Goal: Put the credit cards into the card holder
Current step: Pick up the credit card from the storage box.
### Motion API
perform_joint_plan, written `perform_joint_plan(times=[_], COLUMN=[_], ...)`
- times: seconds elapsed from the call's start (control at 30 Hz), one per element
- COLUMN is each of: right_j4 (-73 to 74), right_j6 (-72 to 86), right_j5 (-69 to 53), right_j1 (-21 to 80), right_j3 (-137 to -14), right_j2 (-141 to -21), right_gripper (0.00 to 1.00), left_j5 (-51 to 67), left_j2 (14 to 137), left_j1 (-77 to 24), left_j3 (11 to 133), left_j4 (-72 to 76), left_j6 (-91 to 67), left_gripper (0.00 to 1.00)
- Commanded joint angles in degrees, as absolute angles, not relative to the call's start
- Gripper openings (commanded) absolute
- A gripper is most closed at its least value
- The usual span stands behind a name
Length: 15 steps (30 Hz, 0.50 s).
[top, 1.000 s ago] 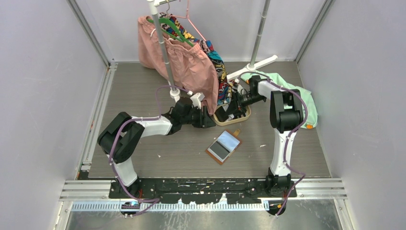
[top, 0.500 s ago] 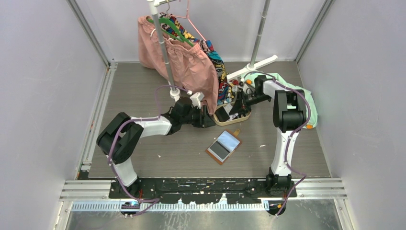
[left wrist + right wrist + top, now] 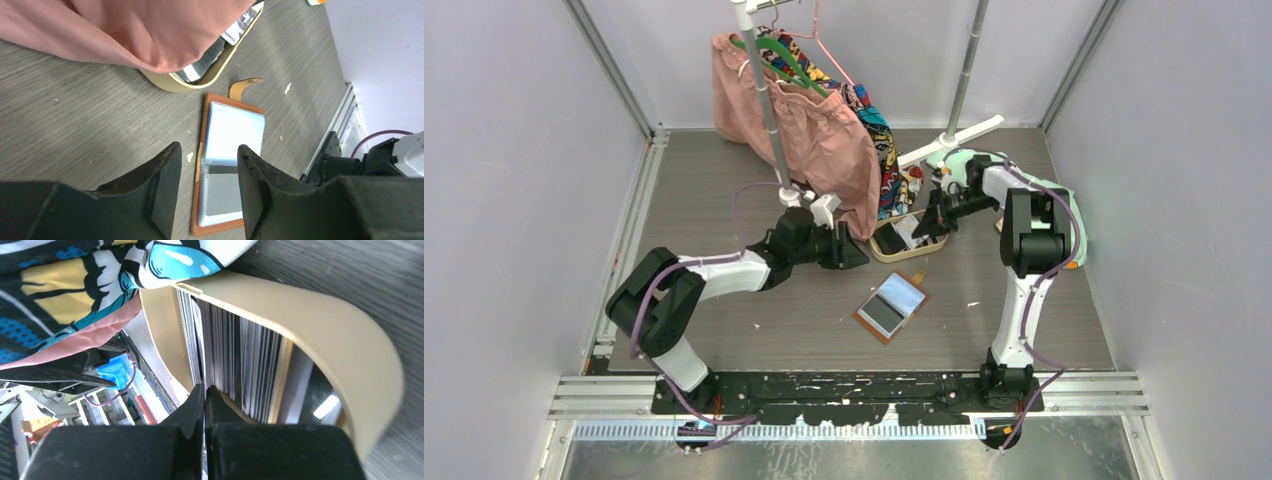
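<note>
Here the right claw (image 3: 204, 387) is pressed fully shut, its two fingertips meeting with no gap at the inner wall of the oval beige tray (image 3: 310, 315). The credit cards (image 3: 250, 370) stand on edge in a tight row just beside those tips, their thin striped edges facing the wrist camera. Whether one card edge is pinched between the closed tips cannot be told from the pictures. A brightly patterned cloth (image 3: 75, 290) hangs above and to one side of this claw, draping over the tray's rim. The left claw (image 3: 207, 150) hangs a little above the grey table (image 3: 75, 115) with its jaws parted about halfway and nothing between them. Directly beneath and slightly ahead of its fingertips lies the card holder (image 3: 235, 130), opened flat on the table, pockets upward, pale bluish on one half and greyish on the other, framed by its tan-brown leather edge. Its snap strap points away from the left claw toward the tray, which sits just beyond the holder without touching it. A pink garment (image 3: 125, 30) hangs ahead of the left claw and overlaps at most the near end of the tray. From above, the card holder lies well apart from the right claw, on the side toward the arm bases.
</note>
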State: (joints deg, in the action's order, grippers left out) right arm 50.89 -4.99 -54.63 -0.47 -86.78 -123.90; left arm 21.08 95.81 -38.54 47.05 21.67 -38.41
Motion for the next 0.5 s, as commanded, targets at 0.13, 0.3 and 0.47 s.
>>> perform_joint_plan(times=[0.13,0.3,0.47], right_j4=[55.29,58.11,62.94], right_j6=[-12.07,-18.17,-25.70], right_j5=[-51.11,-54.93,-65.63], right_j1=[-3.21,-3.52,-2.49], right_j3=[-86.00,-82.01,-76.70], right_j2=[-114.17,-107.50,-100.27], right_gripper=[0.01,0.01,0.01], left_j5=[21.73,22.15,18.07], left_j2=[85.29,83.09,86.24], left_j1=[-37.74,-37.83,-40.39], left_j3=[39.88,31.56,24.51], left_j4=[33.89,50.75,72.42], left_j6=[-44.80,-54.63,-62.53], left_gripper=[0.50,0.56,0.59])
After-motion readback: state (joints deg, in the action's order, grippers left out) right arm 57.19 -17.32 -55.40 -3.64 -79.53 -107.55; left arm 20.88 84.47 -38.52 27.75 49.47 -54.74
